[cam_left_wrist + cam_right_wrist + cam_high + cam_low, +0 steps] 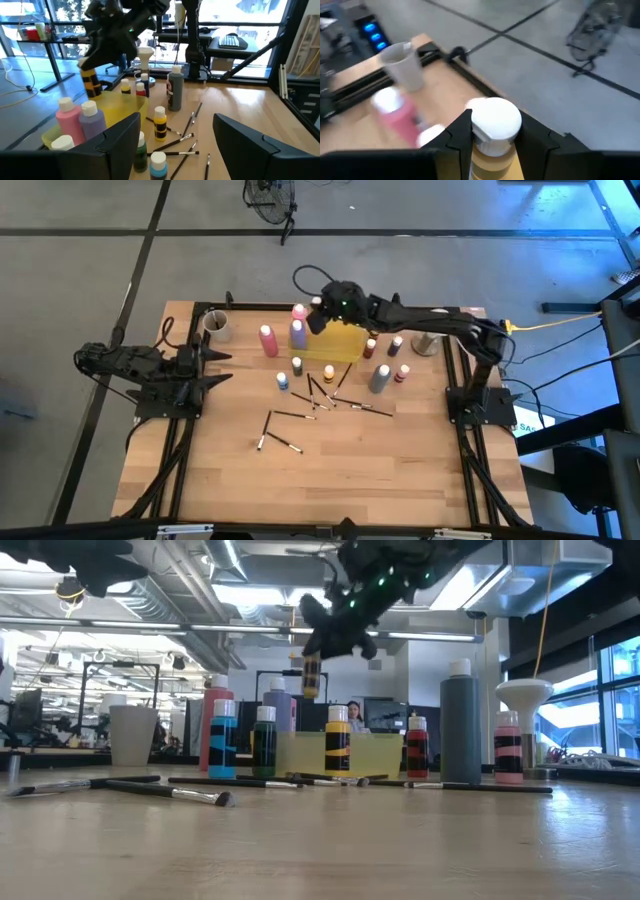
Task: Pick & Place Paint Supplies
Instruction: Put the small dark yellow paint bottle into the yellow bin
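My right gripper (320,315) hangs above the far left end of the translucent yellow tray (345,352), shut on a small ochre, black-striped paint bottle (311,675). Left of the tray stand tall pink (268,340) and purple (298,333) squeeze bottles on their bases. A tall grey one (379,378) stands at the tray's right. Small white-capped bottles (329,372) stand around the tray. Thin dark brushes (320,395) lie flat nearer the front. My left gripper (222,368) waits open at the table's left, holding nothing. My right gripper pinches the small bottle at its white cap (495,120), one finger (462,132) on each side. The fingers come slanting down from the table's right. The bottle's striped body (91,82) hangs below them, nearly upright, clear of the tray.
A pale cup (217,325) stands at the far left corner and another pale round cup (523,695) at the far right. Dark frame rails run along both table sides. The near half of the wooden table (330,480) holds only two loose brushes (278,442).
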`<action>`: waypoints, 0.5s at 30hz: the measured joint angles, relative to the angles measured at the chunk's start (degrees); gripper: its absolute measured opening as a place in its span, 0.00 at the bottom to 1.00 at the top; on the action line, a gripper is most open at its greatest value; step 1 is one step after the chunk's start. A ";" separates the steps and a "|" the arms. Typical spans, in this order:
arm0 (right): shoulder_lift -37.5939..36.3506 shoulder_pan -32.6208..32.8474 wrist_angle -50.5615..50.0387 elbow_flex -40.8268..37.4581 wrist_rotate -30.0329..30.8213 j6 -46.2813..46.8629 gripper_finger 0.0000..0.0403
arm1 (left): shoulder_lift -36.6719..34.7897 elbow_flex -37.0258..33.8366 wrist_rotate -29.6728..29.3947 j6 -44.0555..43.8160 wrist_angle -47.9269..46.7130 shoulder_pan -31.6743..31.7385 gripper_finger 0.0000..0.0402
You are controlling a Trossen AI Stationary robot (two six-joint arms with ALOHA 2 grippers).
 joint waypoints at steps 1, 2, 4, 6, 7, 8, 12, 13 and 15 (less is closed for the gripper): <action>0.85 -0.09 0.39 0.00 1.63 0.47 0.28 | 0.00 0.00 -0.09 -0.02 -0.30 0.00 0.61; 1.59 -0.10 0.33 0.00 3.85 1.04 0.28 | 0.00 0.00 -0.11 -0.02 -0.41 0.00 0.61; 2.95 -0.04 -0.40 0.00 7.79 2.29 0.28 | 0.00 -0.01 -0.12 -0.02 -0.41 0.00 0.61; 3.55 -0.27 -0.79 -0.02 8.83 3.87 0.28 | 0.00 -0.01 -0.13 -0.04 -0.46 0.00 0.61; 3.89 -0.37 -0.04 0.00 8.83 4.73 0.28 | 0.00 -0.01 -0.13 -0.06 -0.50 0.00 0.61; 4.38 -0.49 0.40 0.03 8.86 5.14 0.28 | 0.00 0.00 -0.13 -0.19 -0.55 0.00 0.61; 7.07 -0.83 -0.17 -0.02 10.59 6.71 0.28 | 0.00 0.01 -0.16 -0.24 -0.64 0.00 0.61; 7.53 -0.93 0.12 0.00 10.66 7.39 0.28 | 0.00 0.01 -0.16 -0.37 -0.66 0.00 0.61; 8.46 -1.16 0.83 0.00 10.78 7.99 0.28 | 0.02 0.01 -0.17 -0.47 -0.72 0.00 0.61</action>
